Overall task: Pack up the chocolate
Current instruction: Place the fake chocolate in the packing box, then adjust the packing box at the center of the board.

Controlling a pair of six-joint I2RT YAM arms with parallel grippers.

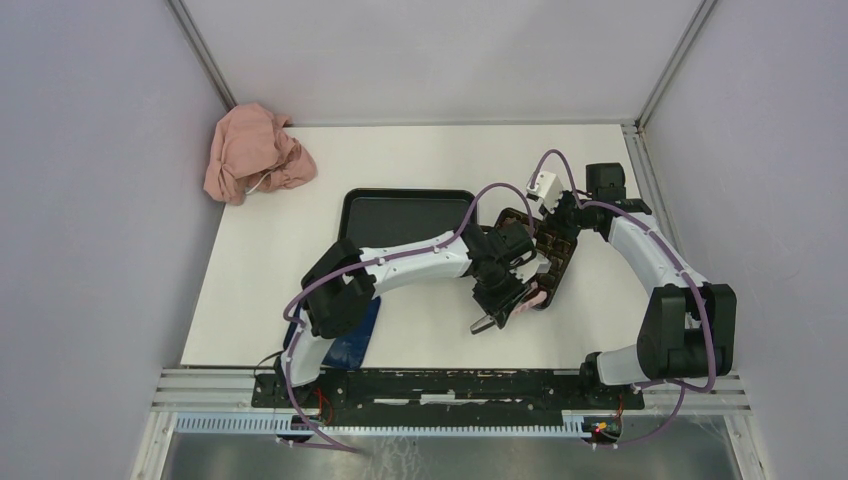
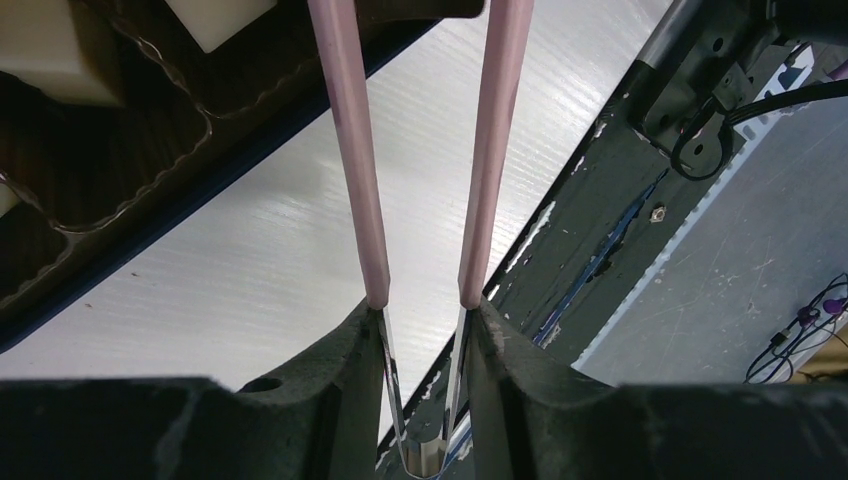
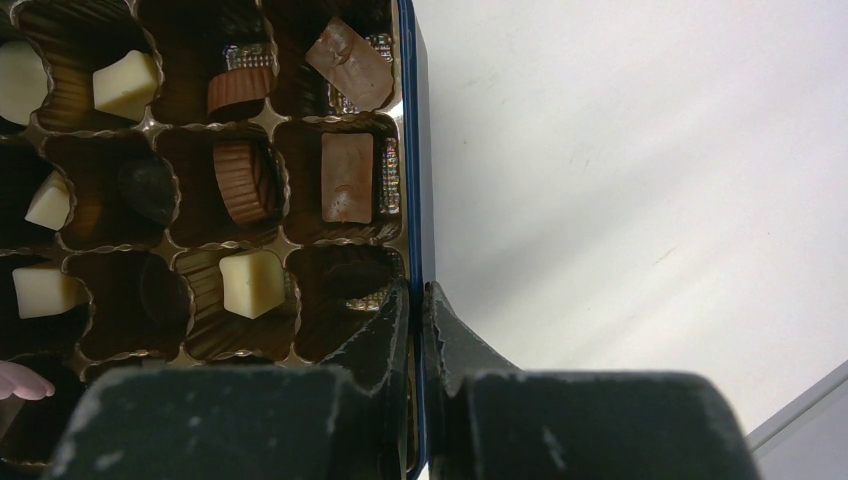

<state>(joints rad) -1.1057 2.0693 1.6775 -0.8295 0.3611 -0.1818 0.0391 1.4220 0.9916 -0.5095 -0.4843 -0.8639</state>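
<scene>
Because the right fingers (image 3: pixel 417 300) are pinched shut on only the thin blue wall of the box (image 3: pixel 415 150), a sideways push from the pink tongs (image 2: pixel 350 160) could twist the box out of that hold or skid it across the tabletop (image 3: pixel 620 180). The left fingers (image 2: pixel 425 320) are closed partway on the tongs near their joined end, with the two pink arms standing apart. The tips lie outside that wrist view, so I cannot tell whether they carry a piece. One pink tip shows at the lower left edge of the right wrist view, over a cell. If it hooks the brown insert (image 3: pixel 275 240), it could lift the liner and spill what is packed. The chocolate (image 3: pixel 250 283) sits in the cells of the box: I count five cream-white pieces and four tan ones, while dark ones are too hard to tell against the dark cups. There is one box, one pair of tongs, one black tray (image 1: pixel 400 215) and one pink cloth (image 1: pixel 255 150).
</scene>
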